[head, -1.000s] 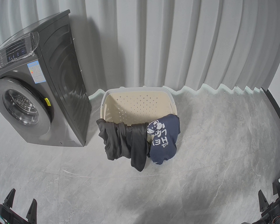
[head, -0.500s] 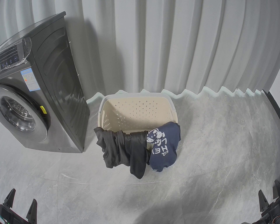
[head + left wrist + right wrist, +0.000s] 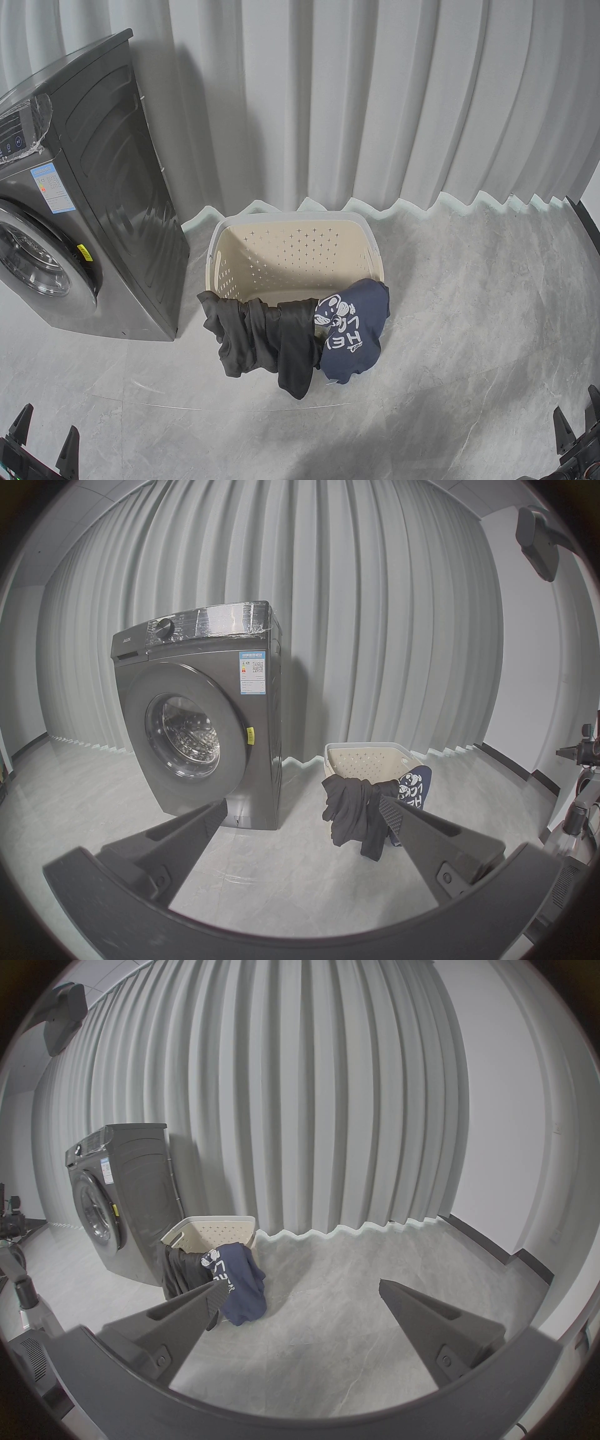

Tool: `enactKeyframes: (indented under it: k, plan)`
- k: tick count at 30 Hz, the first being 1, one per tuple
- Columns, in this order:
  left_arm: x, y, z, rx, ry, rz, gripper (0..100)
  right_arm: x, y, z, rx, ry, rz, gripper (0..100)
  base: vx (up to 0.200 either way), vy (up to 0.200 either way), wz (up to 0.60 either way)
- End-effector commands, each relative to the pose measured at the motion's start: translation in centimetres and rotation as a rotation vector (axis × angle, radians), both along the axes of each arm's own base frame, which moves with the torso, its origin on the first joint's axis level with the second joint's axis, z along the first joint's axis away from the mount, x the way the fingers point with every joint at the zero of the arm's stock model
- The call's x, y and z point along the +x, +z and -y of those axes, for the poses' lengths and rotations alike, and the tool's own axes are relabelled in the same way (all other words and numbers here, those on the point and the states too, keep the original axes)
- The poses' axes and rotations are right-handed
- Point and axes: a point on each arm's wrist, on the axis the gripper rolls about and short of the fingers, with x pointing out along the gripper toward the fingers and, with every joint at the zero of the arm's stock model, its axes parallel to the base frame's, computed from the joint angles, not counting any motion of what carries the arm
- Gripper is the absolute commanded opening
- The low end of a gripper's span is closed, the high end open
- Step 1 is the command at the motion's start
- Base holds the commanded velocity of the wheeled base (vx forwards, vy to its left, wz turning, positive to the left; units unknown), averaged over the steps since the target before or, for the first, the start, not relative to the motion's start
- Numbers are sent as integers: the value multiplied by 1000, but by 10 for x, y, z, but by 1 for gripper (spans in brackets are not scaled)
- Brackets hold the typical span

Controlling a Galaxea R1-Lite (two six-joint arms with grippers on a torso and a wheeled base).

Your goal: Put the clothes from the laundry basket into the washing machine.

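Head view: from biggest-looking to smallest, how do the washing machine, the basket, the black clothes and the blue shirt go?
1. washing machine, even though the picture's edge cuts it off
2. laundry basket
3. black clothes
4. blue shirt, only a little smaller than the black clothes

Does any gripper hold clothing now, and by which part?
Nothing is held. The left gripper and right gripper are open and empty; the black garment and navy printed T-shirt hang over the rim of the beige plastic laundry basket.
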Motion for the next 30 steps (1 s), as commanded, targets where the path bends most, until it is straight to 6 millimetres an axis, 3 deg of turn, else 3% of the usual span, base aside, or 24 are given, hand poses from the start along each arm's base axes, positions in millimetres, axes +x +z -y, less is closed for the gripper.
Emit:
enactKeyframes:
  k: [1, 7, 16, 22, 30]
  plan:
    - [0, -5, 0, 0, 1, -6, 100, 0, -2, 0, 0, -1, 0, 100, 0, 0, 0]
    - [0, -5, 0, 0, 0, -6, 100, 0, -2, 0, 0, 0, 0, 100, 200, 0, 0]
    - [0, -5, 0, 0, 0, -6, 100, 0, -2, 0, 0, 0, 2, 100, 0, 0, 0]
    - [0, -5, 0, 0, 0, -6, 100, 0, -2, 0, 0, 0, 2, 100, 200, 0, 0]
    - [0, -5, 0, 0, 0, -6, 100, 0, -2, 0, 0, 0, 0, 100, 0, 0, 0]
